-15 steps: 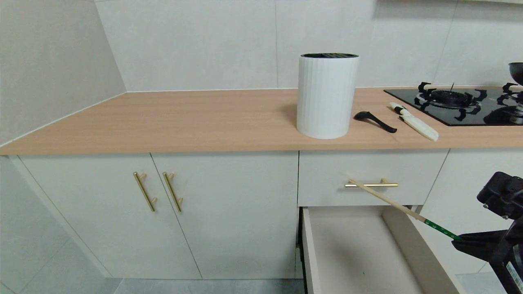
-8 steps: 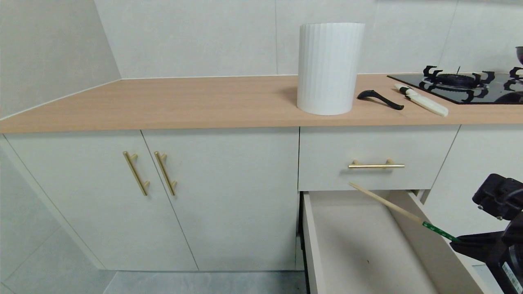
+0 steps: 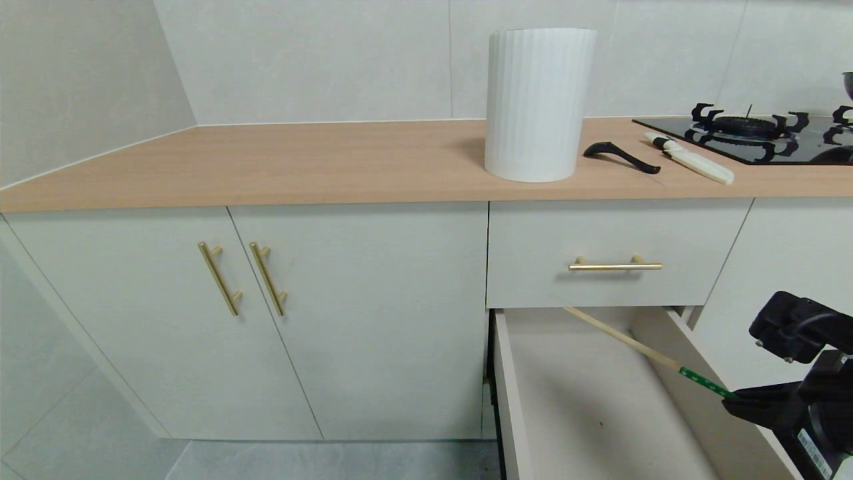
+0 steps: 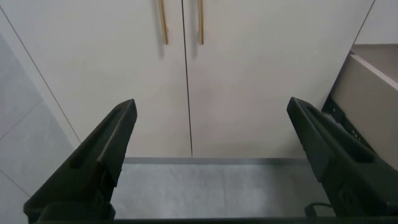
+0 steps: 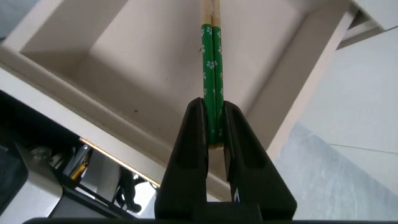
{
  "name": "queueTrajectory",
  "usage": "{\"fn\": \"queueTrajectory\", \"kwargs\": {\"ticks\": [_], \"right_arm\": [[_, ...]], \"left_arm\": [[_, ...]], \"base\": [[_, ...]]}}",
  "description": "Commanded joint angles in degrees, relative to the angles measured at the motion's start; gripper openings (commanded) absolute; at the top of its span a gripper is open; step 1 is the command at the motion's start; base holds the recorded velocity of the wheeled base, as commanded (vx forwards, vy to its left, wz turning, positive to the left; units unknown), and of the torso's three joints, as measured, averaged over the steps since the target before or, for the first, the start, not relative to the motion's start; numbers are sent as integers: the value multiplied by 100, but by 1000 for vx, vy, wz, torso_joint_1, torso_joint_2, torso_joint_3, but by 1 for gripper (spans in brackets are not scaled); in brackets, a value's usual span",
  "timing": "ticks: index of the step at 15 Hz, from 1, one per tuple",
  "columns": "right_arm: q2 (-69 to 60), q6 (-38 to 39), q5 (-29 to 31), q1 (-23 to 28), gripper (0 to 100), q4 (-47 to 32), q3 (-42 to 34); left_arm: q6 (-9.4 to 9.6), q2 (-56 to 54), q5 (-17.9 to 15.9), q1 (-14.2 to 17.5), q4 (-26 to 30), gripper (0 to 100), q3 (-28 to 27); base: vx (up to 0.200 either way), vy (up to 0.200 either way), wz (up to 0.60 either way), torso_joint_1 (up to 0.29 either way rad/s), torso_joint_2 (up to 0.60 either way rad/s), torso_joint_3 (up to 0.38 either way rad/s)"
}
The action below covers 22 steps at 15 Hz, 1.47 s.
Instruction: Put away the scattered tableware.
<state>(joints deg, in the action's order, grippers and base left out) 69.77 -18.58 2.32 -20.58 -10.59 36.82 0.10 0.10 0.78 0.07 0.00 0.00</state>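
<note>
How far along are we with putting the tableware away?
Done: the lower drawer stands open; its visible floor holds nothing. In hand: the right gripper grips the chopsticks, angled over that drawer. Left: release them inside, then fetch the black spoon and the white knife lying on the countertop. The left gripper hangs open.

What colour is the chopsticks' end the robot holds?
Green with tiny white marks on the chopsticks; right wrist view shows it best.

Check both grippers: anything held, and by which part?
Right gripper holds the chopsticks by their green end. Left gripper is open, holding nothing.
</note>
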Motion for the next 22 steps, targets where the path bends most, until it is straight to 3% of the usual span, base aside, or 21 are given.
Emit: {"fn": "queueTrajectory", "kwargs": {"ticks": [1,6,9,13,18,21,22], "right_arm": [[222,-58,6,-8,0,163,-157],[599,-164,23,-183,0,251,-157],[1100,-93,-3,-192,0,699,-175],[2603,1418,-153,-280,0,1367,159],[3333,1955,-390,-386,0,1525,326],[4141,3299,-346,-553,0,1877,836],[4291,3422,-328,-588,0,1886,906]], "left_arm": [[-1,-1,1,1,0,100,0],[-1,-1,1,1,0,100,0],[-1,-1,1,1,0,100,0],[-1,-1,1,1,0,100,0],[-1,-1,1,1,0,100,0],[-1,-1,1,1,0,100,0],[-1,-1,1,1,0,100,0]], "base": [[0,0,0,0,0,0],[0,0,0,0,0,0],[0,0,0,0,0,0],[0,0,0,0,0,0],[0,0,0,0,0,0],[0,0,0,0,0,0],[0,0,0,0,0,0]]}}
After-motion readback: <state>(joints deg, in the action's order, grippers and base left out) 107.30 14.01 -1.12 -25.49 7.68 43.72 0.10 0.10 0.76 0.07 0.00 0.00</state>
